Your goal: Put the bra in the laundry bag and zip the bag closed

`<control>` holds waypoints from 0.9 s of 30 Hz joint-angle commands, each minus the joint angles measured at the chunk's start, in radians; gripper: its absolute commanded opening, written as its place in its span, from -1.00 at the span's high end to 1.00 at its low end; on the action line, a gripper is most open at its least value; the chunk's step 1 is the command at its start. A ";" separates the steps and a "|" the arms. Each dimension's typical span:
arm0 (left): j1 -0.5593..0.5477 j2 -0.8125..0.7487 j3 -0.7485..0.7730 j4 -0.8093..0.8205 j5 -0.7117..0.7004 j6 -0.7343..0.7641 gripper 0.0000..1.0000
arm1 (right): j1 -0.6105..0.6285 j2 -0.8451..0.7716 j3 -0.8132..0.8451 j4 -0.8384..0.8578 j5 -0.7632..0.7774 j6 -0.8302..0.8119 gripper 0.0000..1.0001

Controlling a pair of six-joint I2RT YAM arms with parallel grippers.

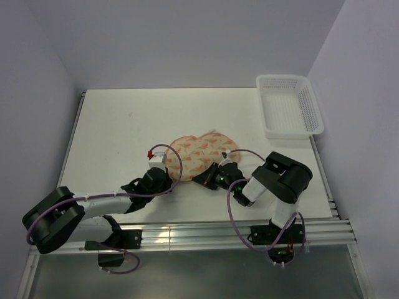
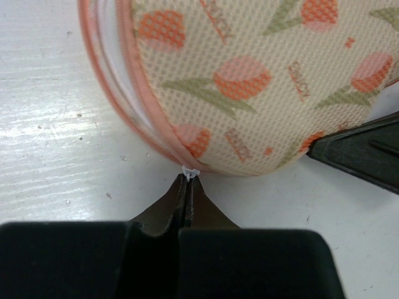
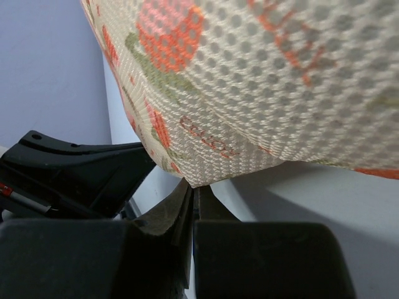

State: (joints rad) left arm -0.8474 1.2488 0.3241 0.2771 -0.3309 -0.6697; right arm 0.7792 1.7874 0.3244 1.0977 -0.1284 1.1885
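The laundry bag [image 1: 199,152] lies folded shut at the table's middle, with its cream, red-orange and green print facing up. My left gripper [image 1: 167,179] is at its near left rim, shut on the small white zip pull [image 2: 190,171]. In the left wrist view, the bag [image 2: 249,81] shows a pale gap between the two pink rim bands left of the pull. My right gripper [image 1: 209,179] is shut on the bag's near edge [image 3: 198,184], and the bag [image 3: 262,81] fills that view. The bra is hidden.
A white perforated plastic basket [image 1: 290,106] stands at the table's back right corner. The two grippers are close together at the bag's near side. The right gripper's black body [image 2: 361,156] shows in the left wrist view.
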 commanded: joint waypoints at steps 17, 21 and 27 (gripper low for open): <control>-0.013 -0.058 -0.043 0.037 0.033 -0.168 1.00 | -0.041 -0.259 0.115 -0.607 -0.128 -0.401 -0.11; -0.053 -0.074 -0.099 0.112 0.021 -0.326 1.00 | 0.046 -0.364 0.174 -0.743 -0.071 -0.522 -0.18; -0.166 -0.055 -0.085 0.167 -0.054 -0.499 1.00 | 0.166 -0.362 0.312 -0.884 -0.026 -0.715 0.17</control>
State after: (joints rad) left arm -0.9688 1.1931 0.2287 0.3279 -0.3542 -1.0256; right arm 0.9062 1.4132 0.5426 0.3286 -0.1787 0.6338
